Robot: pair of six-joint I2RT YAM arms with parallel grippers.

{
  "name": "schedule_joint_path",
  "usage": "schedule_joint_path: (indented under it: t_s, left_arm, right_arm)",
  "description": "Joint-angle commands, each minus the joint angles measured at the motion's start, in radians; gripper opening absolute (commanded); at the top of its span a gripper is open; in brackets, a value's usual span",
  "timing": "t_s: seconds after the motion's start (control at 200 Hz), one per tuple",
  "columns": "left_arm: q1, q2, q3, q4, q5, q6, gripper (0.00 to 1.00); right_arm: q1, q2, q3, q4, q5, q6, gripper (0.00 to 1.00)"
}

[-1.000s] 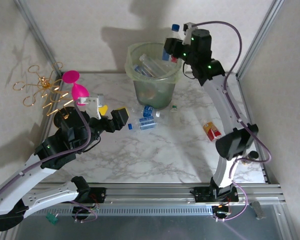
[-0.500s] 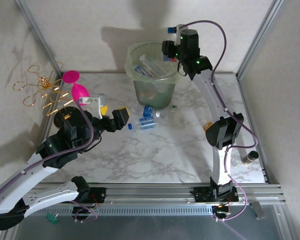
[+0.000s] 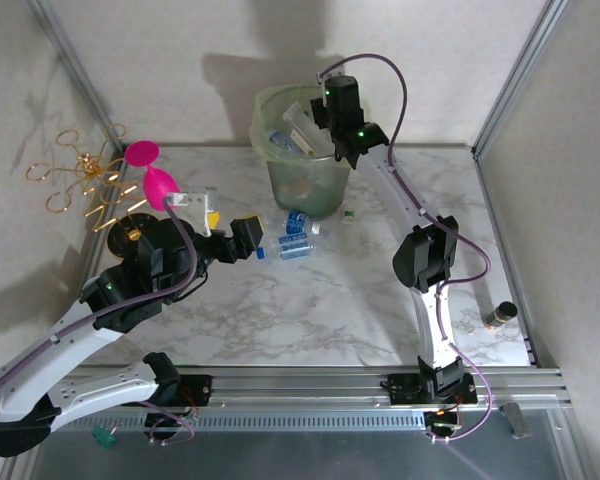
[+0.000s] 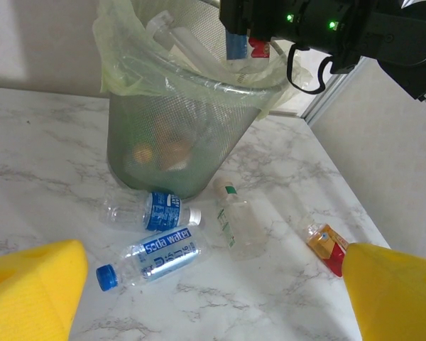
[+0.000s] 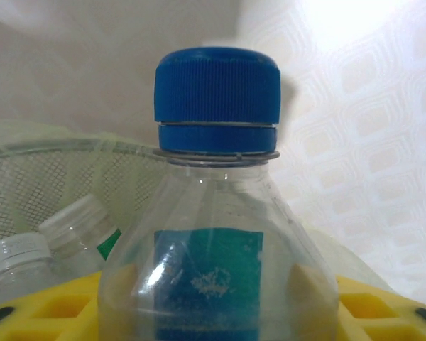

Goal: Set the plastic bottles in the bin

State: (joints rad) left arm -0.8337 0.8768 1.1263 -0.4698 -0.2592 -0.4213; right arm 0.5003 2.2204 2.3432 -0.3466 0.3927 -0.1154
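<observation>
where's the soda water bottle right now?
Left wrist view: the soda water bottle lies on its side on the table, just in front of the bin, beside another blue-labelled bottle.

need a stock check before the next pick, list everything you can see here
bin: one, pale green with a liner bag, back centre of the table
bottles in the bin: several, clear, exact count hidden
held bottle: one, clear with blue cap and label, over the bin
blue-label bottles: two, clear, lying on the table in front of the bin
green-label bottle: one, clear, lying beside them
red-orange bottle: one, lying further right
dark bottle: one, brownish, right edge
ornament: one, pink with gold wire, back left
table: one, white marble pattern
left gripper: one, yellow fingers, open above the lying bottles
right gripper: one, yellow fingers, around the held bottle
</observation>
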Motion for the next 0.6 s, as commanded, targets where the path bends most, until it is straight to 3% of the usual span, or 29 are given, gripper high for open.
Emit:
schedule_joint_path:
  t_s: [0.0,0.225,0.486,0.591]
  left_arm:
    - [0.008,0.001,0.019,-0.012,-0.015,0.016,0.92]
    - [0.009,-0.004,0.013,-0.008,-0.010,0.011,0.92]
    - [0.009,-0.028,0.000,-0.004,-0.011,0.001,0.92]
    - [0.008,-0.044,0.003,-0.007,-0.007,-0.001,0.92]
  right_arm:
    - [0.020,0.025,0.001,0.014,0.040,-0.040,0.70]
    - [0.023,0.000,0.010,0.003,0.004,-0.020,0.81]
    - [0.023,-0.077,-0.005,-0.008,-0.069,0.040,0.64]
    - [0.023,-0.142,-0.033,-0.005,-0.116,0.077,0.62]
